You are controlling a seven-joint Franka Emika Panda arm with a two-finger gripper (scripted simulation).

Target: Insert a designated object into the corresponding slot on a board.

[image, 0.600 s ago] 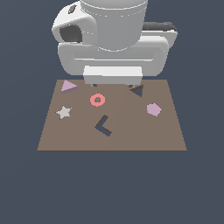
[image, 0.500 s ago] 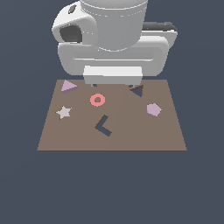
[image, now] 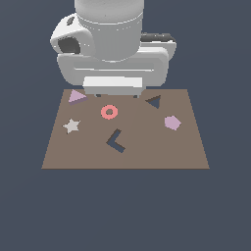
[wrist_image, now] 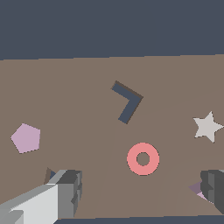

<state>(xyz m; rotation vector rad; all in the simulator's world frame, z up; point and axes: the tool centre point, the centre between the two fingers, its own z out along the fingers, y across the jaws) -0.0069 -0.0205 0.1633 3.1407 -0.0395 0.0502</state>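
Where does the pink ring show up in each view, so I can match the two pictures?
Exterior view: the pink ring lies on the brown board, just in front of the arm.
Wrist view: the ring lies between the two claw fingers.
Shared landmark: the dark L-shaped cutout.

Flat brown board [image: 162, 152] lying on a plain dark blue-grey floor [image: 122, 211]. On the board: a pale purple-pink triangle [image: 76, 96] at the far corner on the exterior view's left, a grey-white star [image: 72, 126] nearer, a pink ring [image: 109, 112] toward the middle, and a pale purple pentagon [image: 172, 122] on the exterior view's right. Two dark cutouts: L-shaped [image: 116, 141], triangular [image: 154, 102].
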